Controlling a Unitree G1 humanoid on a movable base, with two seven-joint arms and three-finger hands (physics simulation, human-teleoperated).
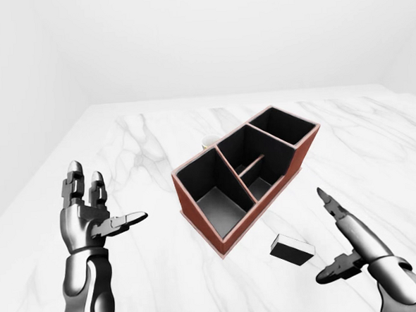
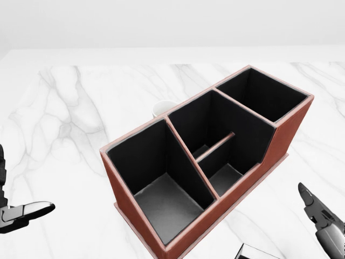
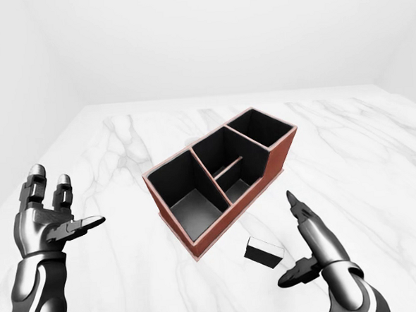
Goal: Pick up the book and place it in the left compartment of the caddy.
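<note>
A red-brown caddy [image 1: 197, 207] with black compartments stands at an angle on the white marble table. Its left compartment [image 1: 214, 194] holds nothing. A small dark book [image 1: 292, 249] with white page edges stands upright, page edges up, on the table just below and right of the caddy; it also shows in the right-eye view [image 3: 264, 251]. My right hand [image 1: 336, 236] is open, thumb out to the side, just right of the book and not touching it. My left hand [image 1: 91, 205] is open and raised at the left, well away from the caddy.
A white cup-like object [image 2: 161, 108] peeks out behind the caddy's far wall. The marble table [image 1: 137, 146] stretches wide around the caddy, its far edge near the top of the eye views.
</note>
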